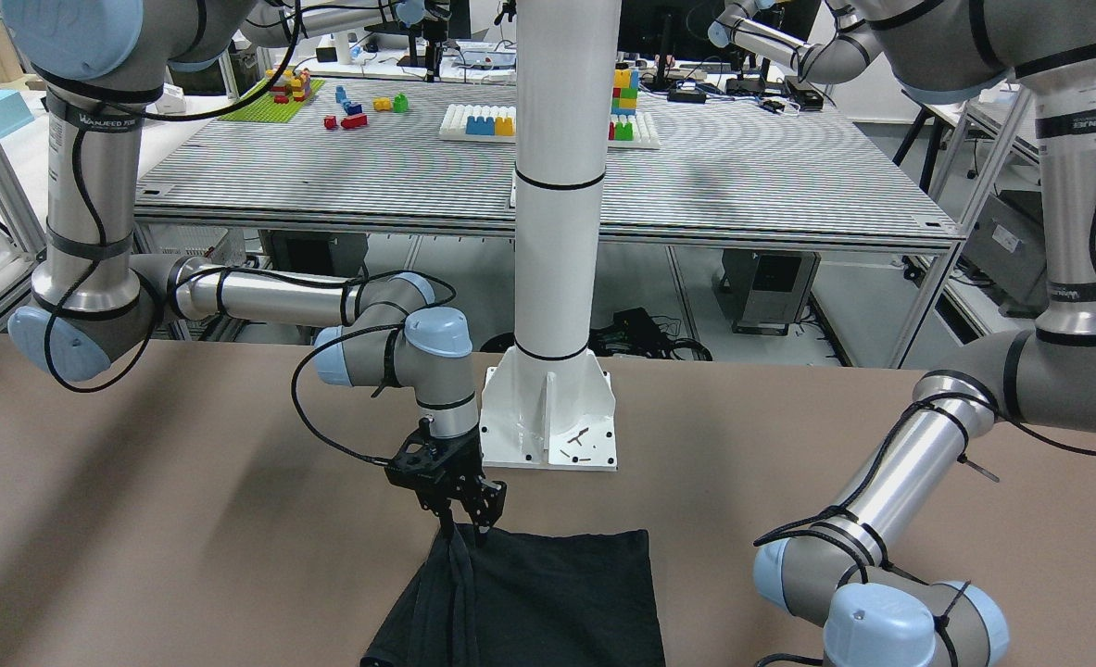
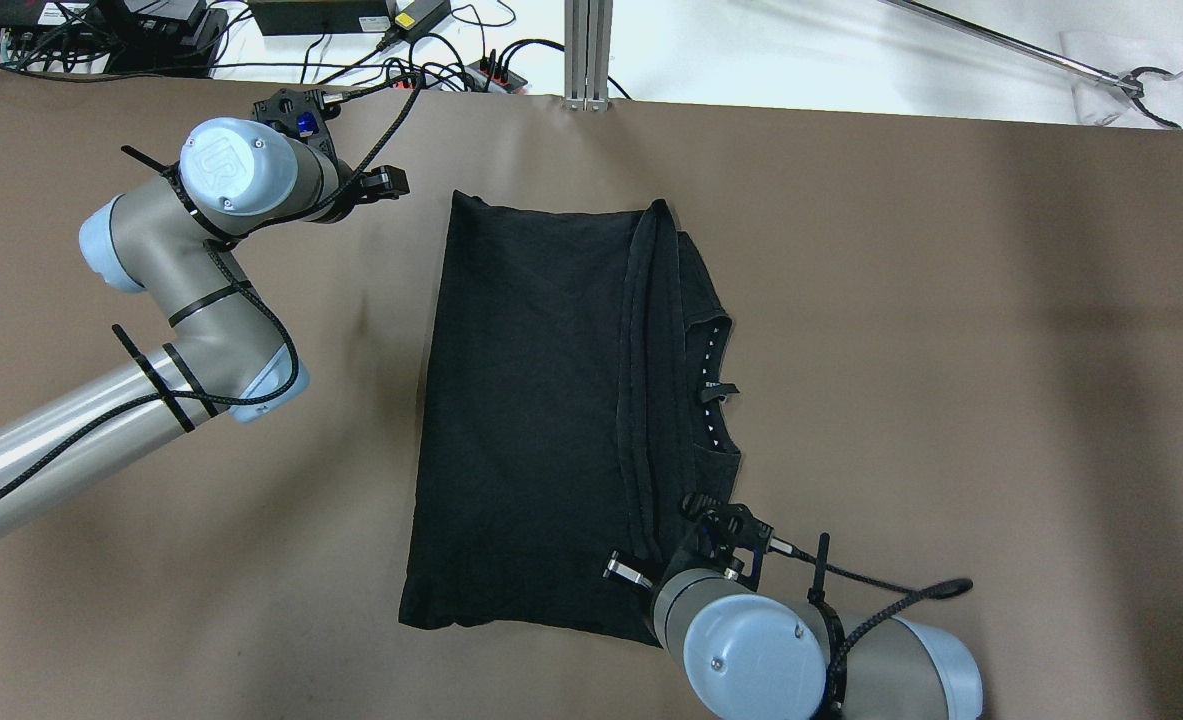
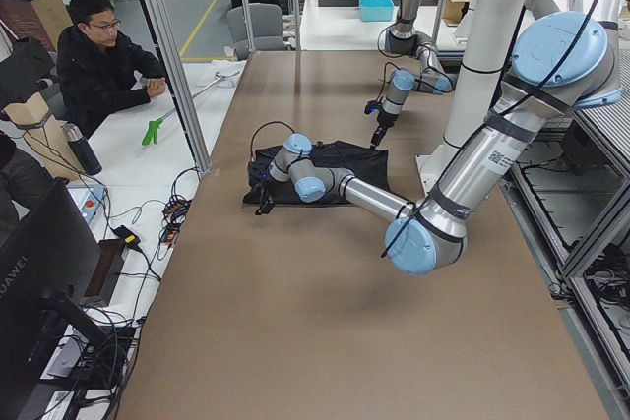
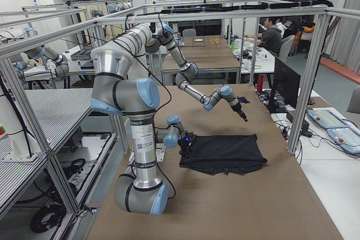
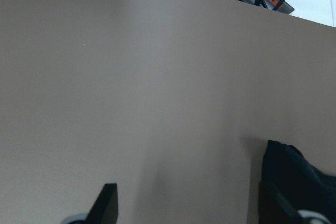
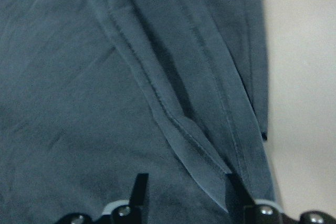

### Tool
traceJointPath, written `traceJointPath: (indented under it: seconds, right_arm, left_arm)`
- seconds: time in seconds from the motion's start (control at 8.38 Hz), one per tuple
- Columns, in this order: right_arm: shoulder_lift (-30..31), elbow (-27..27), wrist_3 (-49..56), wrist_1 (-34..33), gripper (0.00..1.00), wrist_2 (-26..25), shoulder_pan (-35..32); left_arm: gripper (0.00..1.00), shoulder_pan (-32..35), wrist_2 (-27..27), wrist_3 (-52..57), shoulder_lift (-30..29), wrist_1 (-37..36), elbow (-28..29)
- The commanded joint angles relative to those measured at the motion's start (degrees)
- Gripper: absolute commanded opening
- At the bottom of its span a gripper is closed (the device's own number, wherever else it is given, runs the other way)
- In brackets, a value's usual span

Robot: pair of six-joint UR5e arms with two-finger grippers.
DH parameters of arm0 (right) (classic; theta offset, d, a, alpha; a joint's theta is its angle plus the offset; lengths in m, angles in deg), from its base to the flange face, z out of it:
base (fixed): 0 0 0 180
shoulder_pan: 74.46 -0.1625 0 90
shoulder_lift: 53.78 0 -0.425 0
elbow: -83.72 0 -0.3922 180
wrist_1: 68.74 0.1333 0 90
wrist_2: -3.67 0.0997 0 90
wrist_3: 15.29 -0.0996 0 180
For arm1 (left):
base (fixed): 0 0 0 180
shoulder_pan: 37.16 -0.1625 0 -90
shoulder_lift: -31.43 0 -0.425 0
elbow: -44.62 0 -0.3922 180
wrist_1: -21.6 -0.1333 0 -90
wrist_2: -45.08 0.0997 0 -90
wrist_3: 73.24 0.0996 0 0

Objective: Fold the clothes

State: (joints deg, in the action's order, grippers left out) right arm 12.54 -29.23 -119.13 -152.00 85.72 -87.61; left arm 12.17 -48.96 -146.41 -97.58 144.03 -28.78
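The black cloth (image 2: 531, 400) lies flat in the middle of the brown table (image 2: 951, 350), with its right side folded in over the middle as a long strip. My right gripper (image 2: 696, 520) stands over the strip's near end. In the right wrist view its fingers (image 6: 139, 187) are apart, with the folded edge of the cloth (image 6: 79, 103) lying between them. It also shows in the front view (image 1: 473, 523). My left gripper (image 2: 376, 183) is open and empty over bare table beside the cloth's far left corner (image 5: 294, 182).
The white pillar base (image 1: 548, 417) stands just behind the cloth on the robot's side. Power strips and cables (image 2: 431, 70) lie along the far table edge. A grabber tool (image 2: 1131, 80) lies at the far right. A seated person (image 3: 98, 56) is beyond the far edge.
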Motion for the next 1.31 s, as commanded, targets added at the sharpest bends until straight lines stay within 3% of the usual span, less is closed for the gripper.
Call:
traceJointPath:
  seconds: [0.0, 0.24, 0.72, 0.95, 1.19]
  right_arm:
    - [-2.0, 2.5, 35.2, -0.9, 0.62, 9.8, -2.8]
    - [-2.8, 5.6, 47.5, -1.0, 0.56, 9.7, -2.9]
    - [-2.5, 5.6, 47.7, -1.2, 0.28, 9.8, -2.8]
    - [-2.1, 5.6, 47.7, -1.0, 0.00, 9.8, -2.8]
    - [-2.1, 5.6, 47.8, -1.0, 0.00, 10.1, -3.1]
  left_arm:
    - [0.94, -0.8, 1.1, -0.2, 0.2, 0.0, 0.0]
    - [0.94, -0.9, 1.1, -0.1, 0.3, 0.0, 0.1]
    - [0.94, -1.0, 1.1, -0.2, 0.6, 0.0, 0.0]
    - [0.94, -1.0, 1.1, -0.2, 0.7, 0.0, 0.0]
    - [0.94, -1.1, 1.1, -0.2, 0.7, 0.0, 0.1]
